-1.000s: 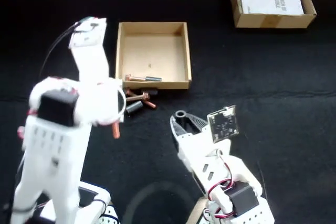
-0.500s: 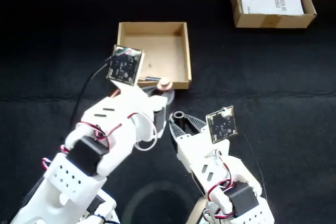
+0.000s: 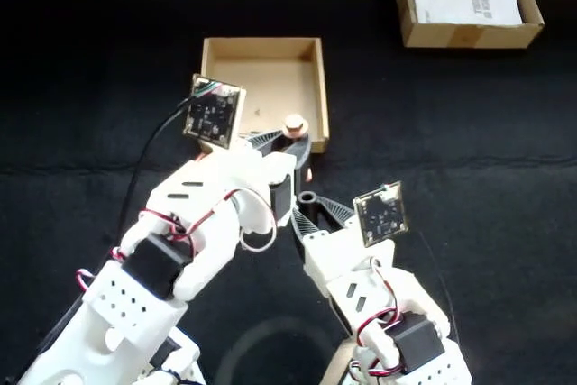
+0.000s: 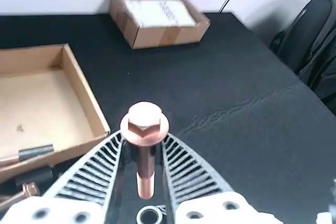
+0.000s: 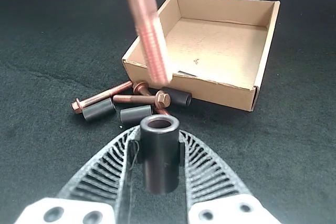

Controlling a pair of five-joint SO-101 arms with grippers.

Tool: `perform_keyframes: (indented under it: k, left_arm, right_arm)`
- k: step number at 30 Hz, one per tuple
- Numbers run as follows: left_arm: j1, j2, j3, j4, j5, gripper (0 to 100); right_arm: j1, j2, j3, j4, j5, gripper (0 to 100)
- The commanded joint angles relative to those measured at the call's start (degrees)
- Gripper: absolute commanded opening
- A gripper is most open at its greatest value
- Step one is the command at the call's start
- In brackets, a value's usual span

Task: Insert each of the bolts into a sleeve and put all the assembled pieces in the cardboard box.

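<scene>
My left gripper clenches a bolt head-up, just above the upright sleeve grasped in my right gripper near the cardboard box, so I'd centre its tip over the bore before lowering.

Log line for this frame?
left end effector shut on bolt, head up | right end effector shut on sleeve, bore up | bolt tip short of sleeve, not inserted | loose bolts and sleeves beside cardboard box
</scene>
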Motion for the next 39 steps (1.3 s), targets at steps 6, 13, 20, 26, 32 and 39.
perform_keyframes:
  k: [6,13,20,26,32,39]
  left_arm:
    - [1.9,0.6,1.7,-1.1,0.1,1]
    - [2.2,0.6,2.9,-1.0,0.3,1]
    - [3.8,0.5,2.6,4.7,4.9,1]
    - [6.3,0.5,2.9,6.9,4.9,1]
    - [6.3,0.6,2.6,6.4,5.0,1]
    - [5.8,0.6,1.0,6.7,4.8,1]
  right_arm:
    - [-0.1,-0.5,-0.7,-1.2,-0.1,0.6]
    - [0.0,-0.5,-0.7,-1.2,-0.1,0.6]
    - [3.0,-0.5,-0.7,-1.3,0.0,0.6]
    - [4.0,-0.5,-0.7,-1.3,2.8,0.6]
    - [3.9,-0.5,-0.7,-1.3,3.2,0.6]
    - [3.7,0.0,-0.7,-1.3,3.3,0.6]
